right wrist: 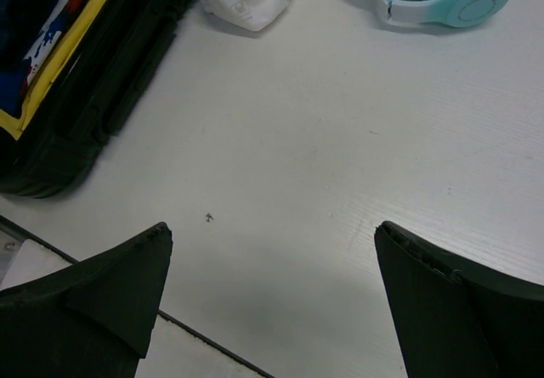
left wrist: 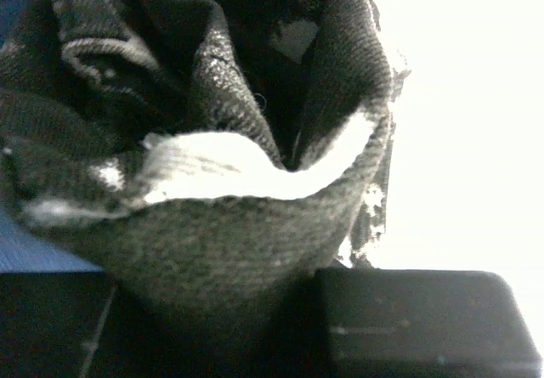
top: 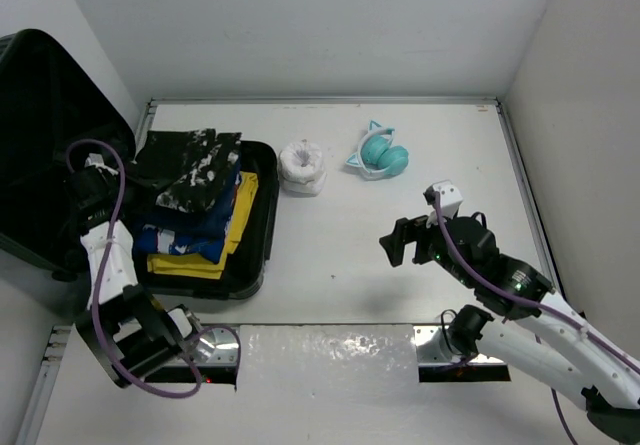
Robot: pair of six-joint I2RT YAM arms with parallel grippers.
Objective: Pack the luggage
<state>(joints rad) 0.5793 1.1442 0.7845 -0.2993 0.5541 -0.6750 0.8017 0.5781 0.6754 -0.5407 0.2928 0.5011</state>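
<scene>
The luggage [top: 262, 227] lies open at the left, its lid [top: 40, 135] standing up; its black rim [right wrist: 110, 81] also edges the right wrist view. Inside is a stack of folded clothes: a black-and-white patterned garment [top: 190, 170] on top, blue [top: 165, 240] and yellow [top: 240, 215] ones beneath. My left gripper [top: 125, 177] is at the stack's left edge, shut on the patterned garment [left wrist: 255, 217], whose cloth runs down between the fingers [left wrist: 425, 318]. My right gripper [top: 405, 243] hangs open over bare table, nothing between its fingertips [right wrist: 272, 229].
A white rolled bundle [top: 301, 168] sits just right of the luggage, teal cat-ear headphones [top: 380, 155] beyond it. A clear plastic sheet [top: 325, 357] lies at the near edge between the arm bases. White walls close the table at back and right.
</scene>
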